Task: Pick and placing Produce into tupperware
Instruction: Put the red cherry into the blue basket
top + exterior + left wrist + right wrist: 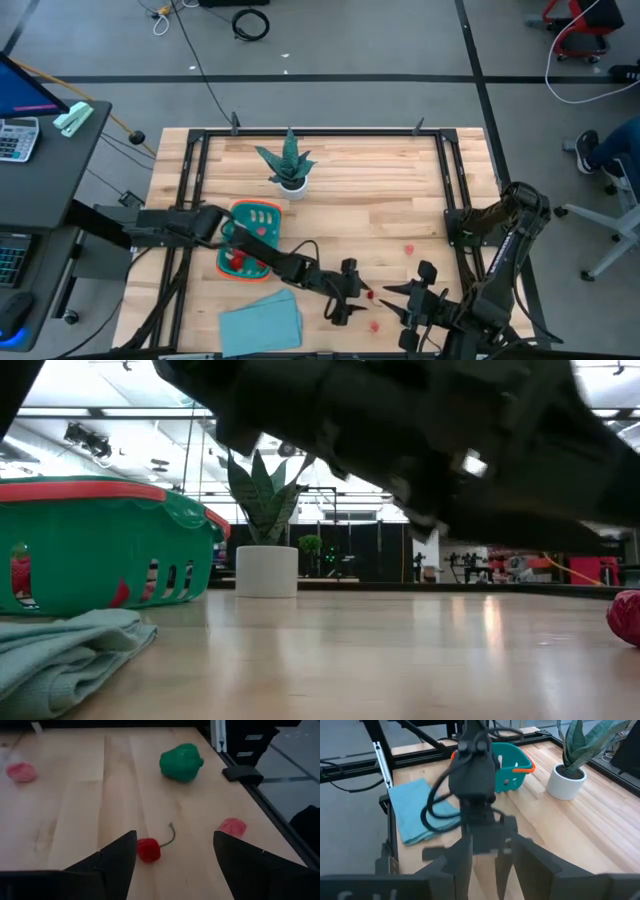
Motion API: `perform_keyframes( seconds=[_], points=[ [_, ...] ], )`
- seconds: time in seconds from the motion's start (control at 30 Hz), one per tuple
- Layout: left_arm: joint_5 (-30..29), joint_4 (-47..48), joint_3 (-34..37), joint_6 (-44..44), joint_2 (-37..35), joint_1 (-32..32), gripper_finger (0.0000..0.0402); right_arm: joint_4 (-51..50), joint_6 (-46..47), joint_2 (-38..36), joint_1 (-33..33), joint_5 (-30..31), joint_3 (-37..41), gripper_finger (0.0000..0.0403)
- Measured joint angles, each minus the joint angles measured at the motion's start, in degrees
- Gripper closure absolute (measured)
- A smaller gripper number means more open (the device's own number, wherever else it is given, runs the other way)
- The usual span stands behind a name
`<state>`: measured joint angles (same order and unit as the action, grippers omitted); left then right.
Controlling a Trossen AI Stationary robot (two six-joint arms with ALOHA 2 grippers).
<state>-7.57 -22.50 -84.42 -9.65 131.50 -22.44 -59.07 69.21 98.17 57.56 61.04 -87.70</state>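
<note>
The teal tupperware (252,240) with an orange rim stands at the table's left and holds red pieces. Loose produce lies near the front right: a small red piece with a curved stem (148,849), a green pepper (181,762) and two pink pieces (232,826) (21,771). My left gripper (174,842) hangs open low over the table, with the red stemmed piece between its fingers, close beside one fingertip; I see no touch. My right gripper (408,298) hovers open just to the right of it, holding nothing and facing the left gripper.
A spiky potted plant (290,168) in a white pot stands at the far middle. A light-blue cloth (262,320) lies at the front left, in front of the tupperware. Black frame rails (455,190) run along the table's sides. Bare wood lies between the plant and the grippers.
</note>
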Motion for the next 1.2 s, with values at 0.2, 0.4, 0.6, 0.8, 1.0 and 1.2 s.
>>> perform_keyframes(
  seconds=[0.2,0.4,0.6,0.8,1.0,1.2],
  points=[
    [0.0,0.5,-3.1,0.0,3.7,0.1,0.0131,0.0,-0.2,0.0,-0.2,0.0,0.0,0.0258],
    [-0.3,1.0,-3.3,0.0,4.4,1.1,0.0131,0.0,-0.3,0.0,-0.2,0.0,0.0,0.0258],
    [-0.3,2.4,-3.3,-0.5,4.4,2.4,0.0131,0.0,-1.7,0.1,-0.2,0.0,0.0,0.0258],
    [-0.3,4.8,-3.3,-2.4,4.4,2.4,0.0131,0.0,-1.8,0.1,-0.2,0.0,0.0,0.0258],
    [-0.3,4.7,-3.3,-2.6,4.4,2.2,0.0131,0.0,-1.9,0.1,-0.2,0.0,0.0,0.0258],
    [-0.3,4.8,-3.3,-4.2,4.4,2.3,0.0132,0.0,-1.9,0.1,-0.2,0.0,0.0,0.0258]
  ],
)
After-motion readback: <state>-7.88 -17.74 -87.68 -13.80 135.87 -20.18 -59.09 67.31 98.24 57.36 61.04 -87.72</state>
